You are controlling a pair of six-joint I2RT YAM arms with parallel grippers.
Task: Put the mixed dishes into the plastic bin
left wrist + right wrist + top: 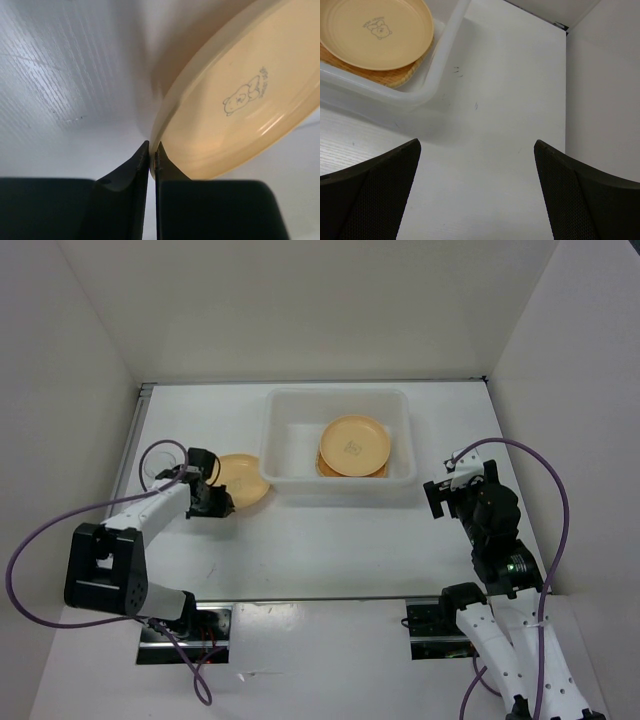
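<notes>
Black fingers of the left claw filled the bottom of the left wrist view, drawn almost together and clenched on the rim of a tan-yellow plate; a small bear print showed on the plate's face, and a soft shadow lay on the white table beneath it; from above, the left claw and its plate sat toward the left edge of the table, with the plate's far side just beside the left wall of the plastic bin; whether plate and bin touched, I could not tell; the bin stood at the middle of the far edge, and its long sides ran along that edge; inside it, toward its right end, a second plate rested face up on the wicker tray, which peeped out from under the plate's near rim; the right wrist view showed the same pair, second plate over wicker tray, behind the bin's rounded corner; the right claw was released, its two fingers spread wide with only bare table between them; seen from above, the right claw hung near the right edge, just off the bin's near right corner and gripping nothing; close to the left edge, a clear cup stood faint against the table beside the left arm's purple cable
</notes>
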